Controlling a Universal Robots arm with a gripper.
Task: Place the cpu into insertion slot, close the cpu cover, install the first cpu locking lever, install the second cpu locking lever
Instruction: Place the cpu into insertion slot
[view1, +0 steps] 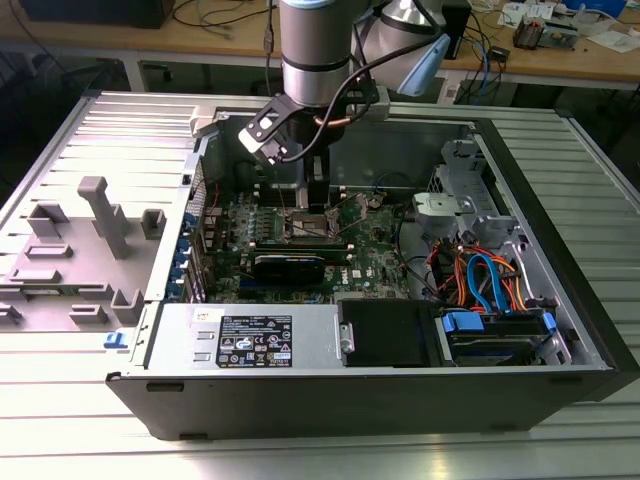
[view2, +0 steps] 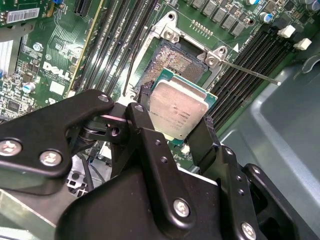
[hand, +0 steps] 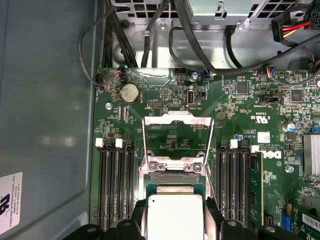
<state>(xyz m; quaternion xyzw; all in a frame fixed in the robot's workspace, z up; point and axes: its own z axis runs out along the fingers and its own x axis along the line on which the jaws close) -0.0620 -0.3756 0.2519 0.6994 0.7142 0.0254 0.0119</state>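
an open computer case (view1: 400, 400) lies on its side on a ribbed metal bench (view1: 590, 160), with grey plastic fixtures (view1: 100, 230) set out on the exterior view's left. the robot arm (view1: 315, 50) reaches down into the case over the green motherboard (view1: 370, 250).

in the second wrist view the gripper (view2: 172, 132) is closed on the cpu (view2: 179, 107), its two black fingers (view2: 150, 145) pressing opposite edges of the chip, silver top facing up. the cpu hangs close to the insertion slot (view2: 175, 62) and partly covers it from this angle, but it is not seated; the slot's dark centre lies exposed. whether the chip touches the slot's rim cannot be told.

in the first wrist view the cpu cover (hand: 177, 119) is swung open away from the slot, the green board showing through its cut-out. long black memory slots (hand: 116, 185) flank the socket on both sides. a thin metal lever (view2: 250, 73) juts out free from one corner of the slot's frame.
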